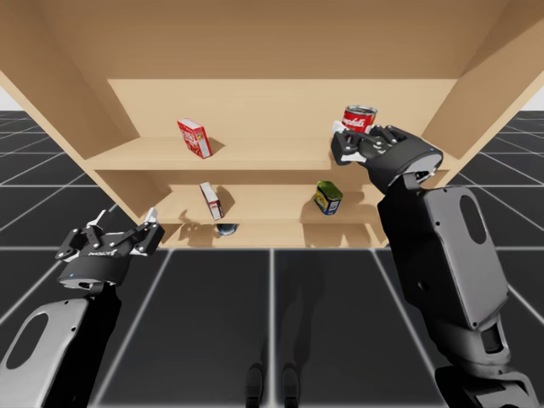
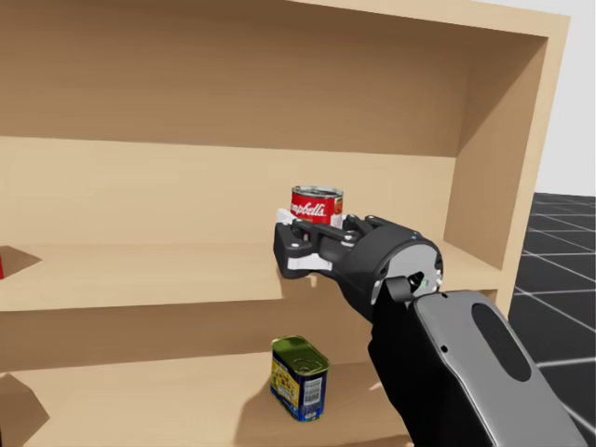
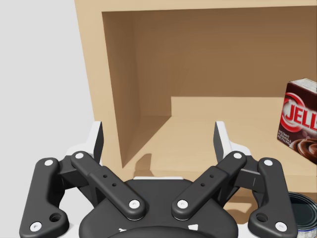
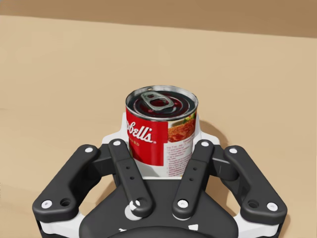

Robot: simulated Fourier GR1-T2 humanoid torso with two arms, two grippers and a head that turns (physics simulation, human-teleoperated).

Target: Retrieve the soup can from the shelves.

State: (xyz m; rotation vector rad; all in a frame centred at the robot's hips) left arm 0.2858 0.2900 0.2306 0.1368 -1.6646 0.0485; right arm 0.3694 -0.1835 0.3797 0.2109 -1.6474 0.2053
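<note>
The soup can (image 1: 360,116) (image 2: 317,205) (image 4: 161,124) is red and white with a pull-tab lid. It stands upright on the upper shelf (image 1: 255,155), at its right end. My right gripper (image 1: 346,142) (image 2: 298,242) (image 4: 161,141) is shut on it, with one white finger pressed against each side of the can's lower half. My left gripper (image 1: 124,223) (image 3: 158,144) hangs open in front of the shelves' lower left corner, with nothing between its fingers.
A red box (image 1: 194,138) stands on the upper shelf to the left. On the middle shelf are a small dark box (image 1: 211,201) (image 3: 299,119) and a yellow-and-blue tin (image 1: 327,197) (image 2: 299,377). A dark round can (image 1: 227,228) (image 3: 302,210) sits at the bottom. The shelf's right wall (image 2: 494,158) is close to my right arm.
</note>
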